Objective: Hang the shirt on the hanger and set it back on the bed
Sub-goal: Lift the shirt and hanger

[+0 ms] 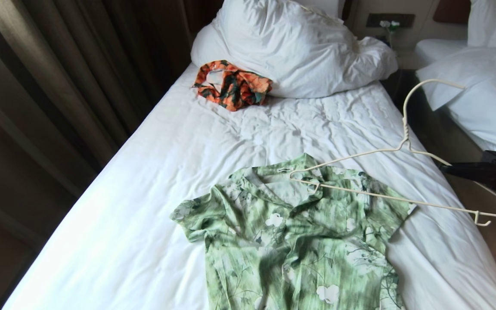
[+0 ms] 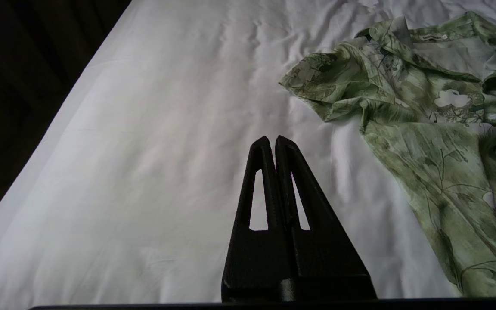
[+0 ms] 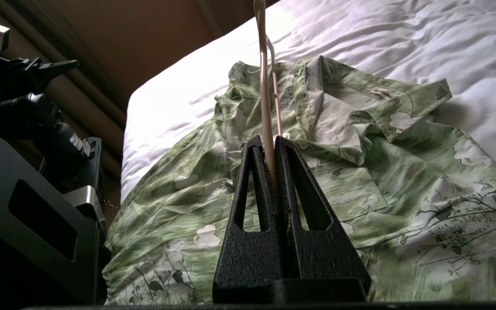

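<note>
The light green flowered shirt (image 1: 299, 232) lies flat on the bed (image 1: 144, 193), collar toward the pillow. The cream wire hanger (image 1: 404, 133) is held level above it, with its far corner over the collar and its hook curving up to the right. My right gripper (image 1: 442, 168) reaches in from the right edge of the head view. It is shut on the hanger's wire (image 3: 265, 107), which runs out from between the fingertips of the right gripper (image 3: 269, 144) over the shirt (image 3: 360, 172). My left gripper (image 2: 272, 140) is shut and empty over bare sheet, beside the shirt's sleeve (image 2: 317, 82).
A big white pillow (image 1: 291, 47) lies at the head of the bed, with a crumpled orange-and-green garment (image 1: 233, 84) against it. Dark curtains (image 1: 58, 86) run along the left side. A second white bed (image 1: 480, 86) stands across a narrow gap on the right.
</note>
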Motion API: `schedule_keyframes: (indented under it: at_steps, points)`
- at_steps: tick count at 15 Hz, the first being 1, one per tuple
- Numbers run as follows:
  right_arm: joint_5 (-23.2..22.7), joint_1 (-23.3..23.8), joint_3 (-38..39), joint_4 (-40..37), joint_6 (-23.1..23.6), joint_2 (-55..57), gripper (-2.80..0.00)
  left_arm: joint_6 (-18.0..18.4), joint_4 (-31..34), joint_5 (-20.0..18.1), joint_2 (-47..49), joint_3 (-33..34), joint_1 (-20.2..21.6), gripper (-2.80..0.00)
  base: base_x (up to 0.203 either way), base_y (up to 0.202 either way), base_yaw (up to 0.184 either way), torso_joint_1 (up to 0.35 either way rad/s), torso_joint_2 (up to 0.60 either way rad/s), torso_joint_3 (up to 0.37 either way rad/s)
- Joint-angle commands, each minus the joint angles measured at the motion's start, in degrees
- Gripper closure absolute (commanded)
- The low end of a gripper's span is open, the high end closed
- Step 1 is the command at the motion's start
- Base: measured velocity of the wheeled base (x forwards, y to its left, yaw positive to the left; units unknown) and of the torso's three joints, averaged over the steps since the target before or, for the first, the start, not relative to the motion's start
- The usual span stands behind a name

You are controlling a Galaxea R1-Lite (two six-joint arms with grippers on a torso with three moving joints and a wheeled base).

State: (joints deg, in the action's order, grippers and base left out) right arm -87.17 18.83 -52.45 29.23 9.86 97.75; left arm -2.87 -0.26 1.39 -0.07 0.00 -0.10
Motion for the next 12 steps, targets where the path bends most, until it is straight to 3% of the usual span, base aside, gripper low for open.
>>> schedule_keyframes:
  at_steps: [1,4,6,10,12]
  points:
    - [-0.5,-2.4,-0.9,0.2,-0.1,0.4,0.0,0.5,0.1,0.2,0.1,0.1,0.0,0.0,0.0,0.0,0.0,0.0,0.0,0.0]
    - [-0.5,-3.5,-1.2,0.2,-2.0,0.7,0.0,2.5,-0.1,-0.3,0.7,-2.8,0.0,0.0,0.0,0.0,0.0,0.0,0.0,0.0]
    - [-0.5,-3.1,-2.9,0.1,-2.5,1.3,0.0,1.1,0.4,-1.7,6.7,-7.9,-0.1,0.0,0.0,0.0,0.0,0.0,0.0,0.0]
    - [-0.5,-2.3,-4.8,0.2,-5.4,1.2,0.0,-3.8,-0.6,-10.5,28.2,-14.4,-3.8,0.0,0.0,0.0,0.0,0.0,0.0,0.0]
    - [-0.5,-1.5,-7.0,0.2,-7.1,1.5,0.0,-6.0,-4.1,-15.7,40.2,-15.9,-6.7,0.0,0.0,0.0,0.0,0.0,0.0,0.0]
